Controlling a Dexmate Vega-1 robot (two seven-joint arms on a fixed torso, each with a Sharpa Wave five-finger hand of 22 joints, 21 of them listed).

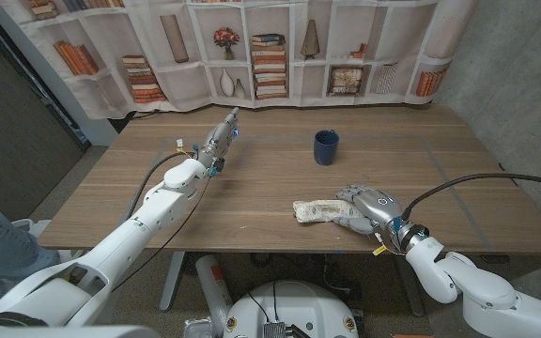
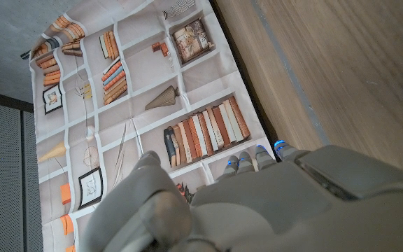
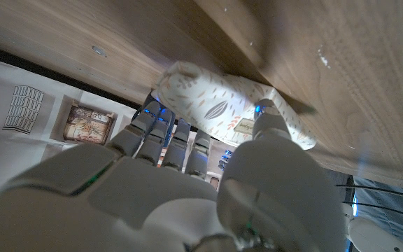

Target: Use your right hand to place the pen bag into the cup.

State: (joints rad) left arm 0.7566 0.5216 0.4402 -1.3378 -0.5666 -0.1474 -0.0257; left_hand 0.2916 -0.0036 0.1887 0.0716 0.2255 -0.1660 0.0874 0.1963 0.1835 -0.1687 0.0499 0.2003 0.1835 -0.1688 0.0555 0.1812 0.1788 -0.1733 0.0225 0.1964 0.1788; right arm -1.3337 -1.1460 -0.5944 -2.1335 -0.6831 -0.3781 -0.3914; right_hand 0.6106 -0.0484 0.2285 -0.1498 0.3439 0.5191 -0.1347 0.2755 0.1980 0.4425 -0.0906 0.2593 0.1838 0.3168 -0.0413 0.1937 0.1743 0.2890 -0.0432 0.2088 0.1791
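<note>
The pen bag [image 1: 319, 210] lies on the table [image 1: 252, 197], well short of the cup [image 1: 325, 146]; it is under the right hand [image 1: 369, 208], fingers [image 3: 165, 133] not yet closed around it. The left hand [image 1: 220, 139] is extended, holding nothing.

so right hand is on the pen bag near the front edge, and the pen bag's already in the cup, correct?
Not in the cup. The pen bag lies on the table under the right hand, near the front edge; the cup stands apart, farther back. The head view shows it.
</note>
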